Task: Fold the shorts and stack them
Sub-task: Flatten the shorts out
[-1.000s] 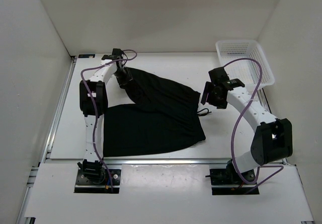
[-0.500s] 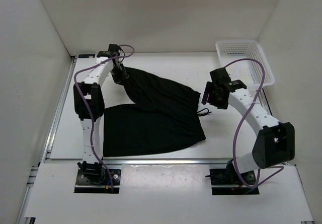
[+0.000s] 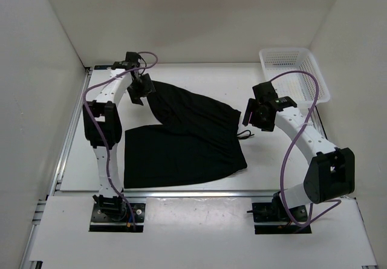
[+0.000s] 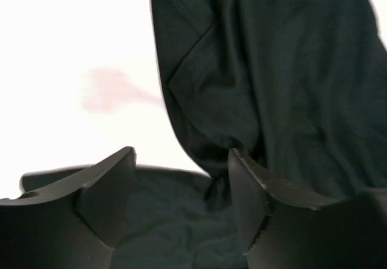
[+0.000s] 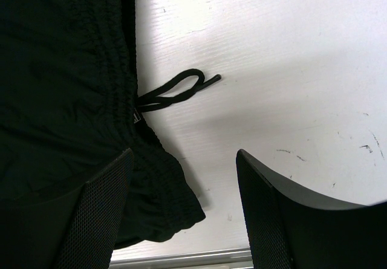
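Note:
The black shorts (image 3: 187, 136) lie spread on the white table, with one leg angled to the far left and the other toward the near left. The waist faces right, with its thin drawstring (image 3: 245, 135) on the table. My left gripper (image 3: 136, 92) is open and empty just left of the far leg's end. In the left wrist view (image 4: 181, 160) the fabric (image 4: 272, 87) lies ahead and to the right. My right gripper (image 3: 251, 116) is open and empty above the waistband's edge. In the right wrist view (image 5: 184, 160) the waistband (image 5: 60, 87) and drawstring loop (image 5: 175, 90) show.
A white mesh basket (image 3: 294, 75) stands at the back right corner. White walls close in the table on the left, back and right. The table's near edge (image 3: 181, 191) runs just below the shorts.
My left gripper has moved left, off the end of the far leg, which stays lying where it was. The right arm has hardly moved.

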Motion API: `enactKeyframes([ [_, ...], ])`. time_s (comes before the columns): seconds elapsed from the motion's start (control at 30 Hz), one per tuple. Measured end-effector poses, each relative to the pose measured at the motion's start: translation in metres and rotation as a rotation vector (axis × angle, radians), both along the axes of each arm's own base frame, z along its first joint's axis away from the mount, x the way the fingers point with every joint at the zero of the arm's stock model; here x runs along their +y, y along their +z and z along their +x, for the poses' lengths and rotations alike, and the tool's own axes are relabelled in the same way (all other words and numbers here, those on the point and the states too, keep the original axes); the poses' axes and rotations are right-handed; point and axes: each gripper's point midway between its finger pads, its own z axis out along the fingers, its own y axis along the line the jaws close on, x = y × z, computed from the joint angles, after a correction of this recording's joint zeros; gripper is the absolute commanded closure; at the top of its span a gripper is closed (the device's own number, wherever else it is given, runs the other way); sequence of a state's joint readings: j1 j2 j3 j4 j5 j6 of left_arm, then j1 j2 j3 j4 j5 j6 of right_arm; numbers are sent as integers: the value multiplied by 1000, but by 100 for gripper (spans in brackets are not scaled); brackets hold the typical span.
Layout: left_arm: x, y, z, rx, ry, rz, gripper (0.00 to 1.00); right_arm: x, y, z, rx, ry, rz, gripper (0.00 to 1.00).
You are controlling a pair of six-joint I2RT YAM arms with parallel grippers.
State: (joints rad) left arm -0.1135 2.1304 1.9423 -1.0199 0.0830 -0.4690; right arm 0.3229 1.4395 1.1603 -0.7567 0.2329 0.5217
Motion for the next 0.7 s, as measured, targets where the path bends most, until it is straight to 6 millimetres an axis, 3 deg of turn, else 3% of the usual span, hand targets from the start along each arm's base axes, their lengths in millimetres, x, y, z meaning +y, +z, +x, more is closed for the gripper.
enactKeyframes([
  [0.2,-7,-69,-5,145,-18,1,41,-2,-5,-6,11,-1,-4,25],
  [0.3,-9,-86,-8,184,-17,-4,47,-3,-5,-8,12,-2,-4,25],
  [0.4,-12,-84,-3,173,-22,-9,55,-3,-5,-8,11,-2,-3,25],
  [0.57,-16,-75,9,130,-18,-23,55,-3,-5,-8,11,-2,-3,25],
  [0.7,-21,-74,8,130,-20,-23,44,-3,-5,-8,11,-2,-3,25],
])
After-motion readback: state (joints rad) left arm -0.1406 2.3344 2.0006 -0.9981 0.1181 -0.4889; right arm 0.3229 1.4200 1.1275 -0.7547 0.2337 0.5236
